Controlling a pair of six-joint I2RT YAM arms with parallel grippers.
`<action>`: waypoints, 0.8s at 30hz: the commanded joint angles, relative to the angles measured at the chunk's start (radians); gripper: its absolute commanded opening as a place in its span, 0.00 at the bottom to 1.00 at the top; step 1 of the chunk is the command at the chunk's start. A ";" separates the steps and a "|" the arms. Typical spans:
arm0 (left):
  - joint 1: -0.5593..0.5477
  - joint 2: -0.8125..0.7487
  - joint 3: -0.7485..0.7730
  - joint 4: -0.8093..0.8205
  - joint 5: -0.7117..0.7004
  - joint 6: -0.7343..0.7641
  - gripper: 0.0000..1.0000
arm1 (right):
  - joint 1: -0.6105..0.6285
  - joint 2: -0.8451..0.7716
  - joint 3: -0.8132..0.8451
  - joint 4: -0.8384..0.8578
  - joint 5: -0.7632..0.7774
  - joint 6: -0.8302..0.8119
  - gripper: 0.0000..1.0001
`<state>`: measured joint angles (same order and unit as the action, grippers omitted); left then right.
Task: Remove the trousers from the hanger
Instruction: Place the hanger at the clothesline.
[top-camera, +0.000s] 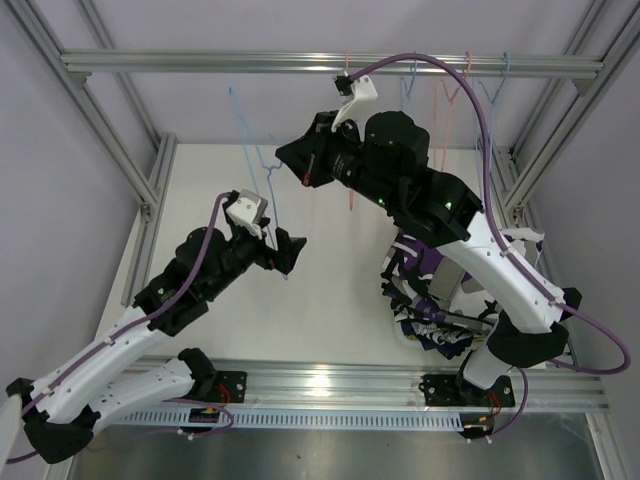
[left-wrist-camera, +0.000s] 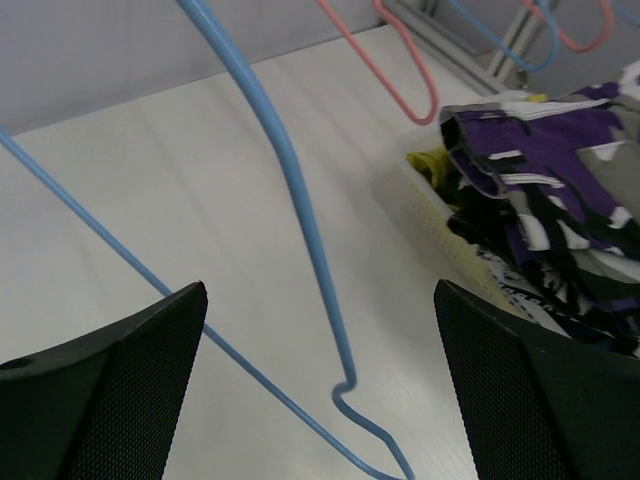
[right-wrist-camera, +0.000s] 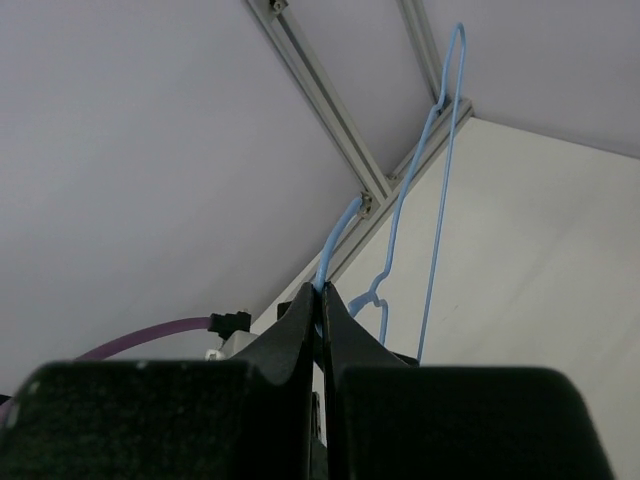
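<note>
My right gripper (right-wrist-camera: 322, 288) is raised and shut on the thin wire of a bare blue hanger (right-wrist-camera: 338, 232); in the top view the right gripper (top-camera: 300, 168) is at the table's back edge. My left gripper (left-wrist-camera: 320, 290) stands open, one black finger (left-wrist-camera: 120, 380) on each side of a bare blue hanger (left-wrist-camera: 300, 200) without touching it. The top view shows the left gripper (top-camera: 288, 250) just below and left of the right one. The trousers (left-wrist-camera: 545, 190), patterned black, white and purple with a yellow-green one (left-wrist-camera: 428, 162) beneath, lie piled in a pale basket (left-wrist-camera: 440, 225) at the right.
A second blue hanger (right-wrist-camera: 440, 150) hangs free beyond the right gripper. Pink hangers (top-camera: 445, 100) and blue hangers (top-camera: 497, 85) hang from the back rail (top-camera: 200, 62). A pink hanger (left-wrist-camera: 400, 70) dangles from the rail. The trousers pile (top-camera: 425, 305) sits under the right arm. Frame posts line both sides.
</note>
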<state>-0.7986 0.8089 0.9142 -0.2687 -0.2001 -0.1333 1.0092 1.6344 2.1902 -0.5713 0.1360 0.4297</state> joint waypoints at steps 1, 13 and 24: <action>0.007 -0.065 0.000 0.095 0.165 -0.058 0.98 | -0.014 -0.050 -0.030 0.076 -0.027 0.010 0.00; 0.010 -0.045 -0.028 0.166 0.375 -0.131 0.45 | -0.034 -0.114 -0.175 0.168 -0.081 0.066 0.00; 0.010 -0.004 0.005 0.102 0.329 -0.120 0.89 | -0.031 -0.143 -0.175 0.174 -0.092 0.070 0.00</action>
<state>-0.7967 0.8127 0.8753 -0.1688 0.1345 -0.2493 0.9794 1.5433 2.0022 -0.4564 0.0612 0.4824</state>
